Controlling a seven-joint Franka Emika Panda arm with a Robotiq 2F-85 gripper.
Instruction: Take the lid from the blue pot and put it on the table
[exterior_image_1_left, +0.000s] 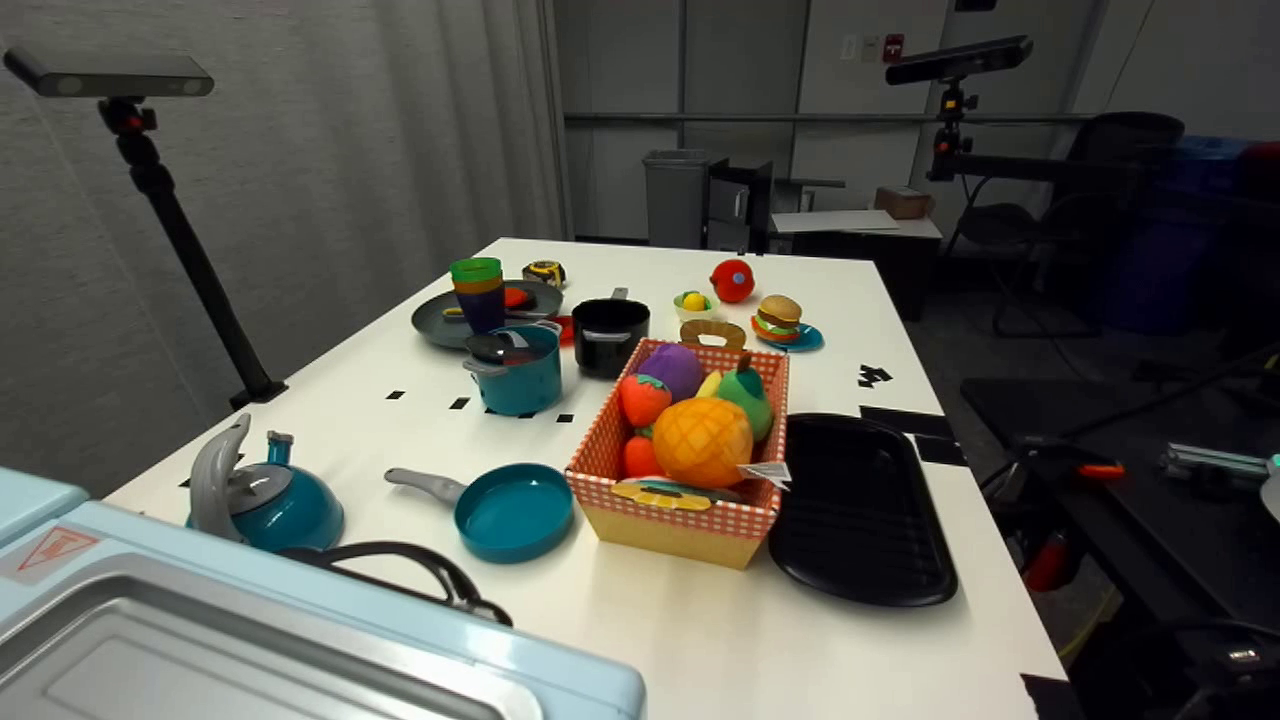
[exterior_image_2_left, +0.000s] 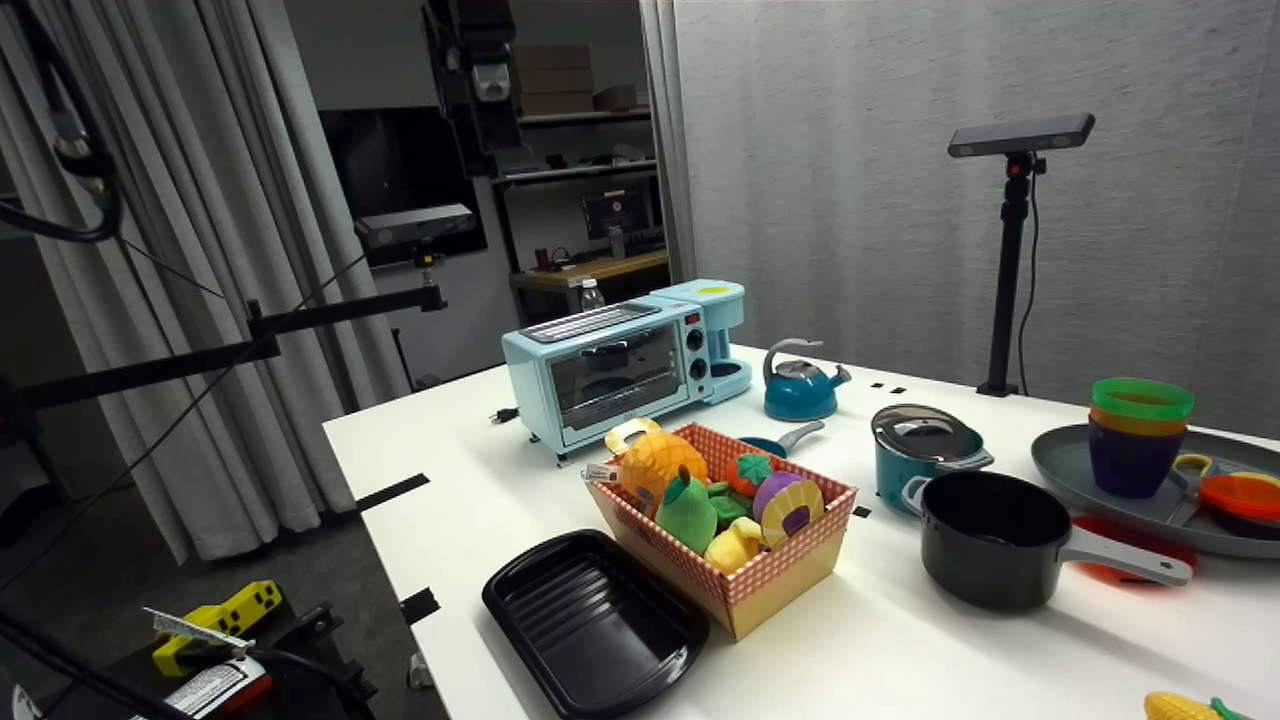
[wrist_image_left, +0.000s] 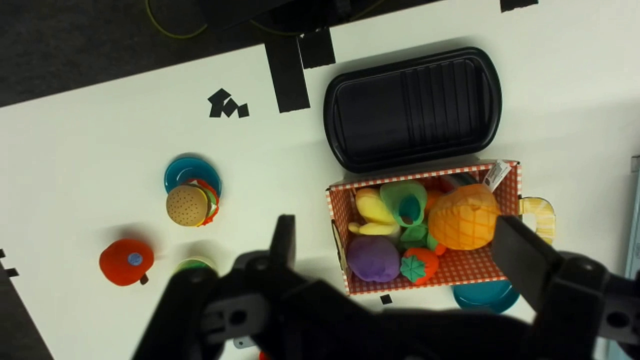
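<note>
The job seems to be standing at its very start. The lid (exterior_image_2_left: 925, 435) is resting on top of the blue pot (exterior_image_2_left: 905, 478), looking a little aslant there rather than sitting square. Nothing is gripping it, and it is not yet lying on the white bench (exterior_image_1_left: 850, 660), so neither half of the task is showing as done: the taking off is waiting, and the putting down is waiting behind it.

The claw (wrist_image_left: 397, 230) is gaping wide in the wrist view, with nothing in its grasp. Beneath it a fruit basket (wrist_image_left: 472, 265) is showing, with a black tray (wrist_image_left: 412, 110) lying just beside; the pot and the lid are not appearing in that view. So the claw seems to be hanging off to one side of where it is needed.

What is remaining, as I am judging it, is the whole run: crossing to the pot, lining up on the lid, closing on it, lifting it clear, and laying it down on the bench. A black saucepan (exterior_image_1_left: 611, 335) is standing just beside the pot and some stacked cups (exterior_image_1_left: 478, 300) are standing near, so the approach may be calling for care. The slant may also be leaving the lid ready to slip when touched.
</note>
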